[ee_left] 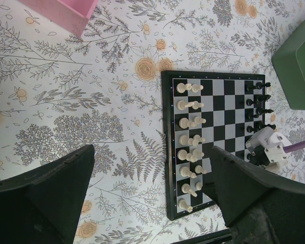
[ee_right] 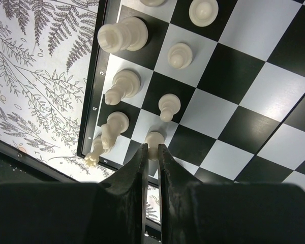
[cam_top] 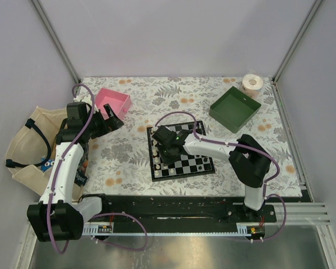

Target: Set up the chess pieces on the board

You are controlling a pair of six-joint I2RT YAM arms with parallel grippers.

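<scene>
The board [cam_top: 204, 162] lies mid-table. In the right wrist view my right gripper [ee_right: 151, 148] is shut on a cream pawn [ee_right: 154, 138] over a white square by the board's [ee_right: 254, 76] corner. Whether the pawn touches the square I cannot tell. More cream chess pieces [ee_right: 123, 34] stand in two rows beside it. In the left wrist view cream pieces [ee_left: 190, 122] fill the board's [ee_left: 223, 101] left side and black pieces [ee_left: 259, 107] the right. My left gripper [ee_left: 152, 152] hangs open and empty above the floral cloth, left of the board, next to the pink tray [cam_top: 115, 101].
A green tray [cam_top: 234, 108] sits at the back right with a tape roll [cam_top: 252, 83] behind it. A cream cloth bag [cam_top: 28, 145] lies off the table's left edge. The right arm's white link [ee_left: 269, 145] reaches over the board's black side.
</scene>
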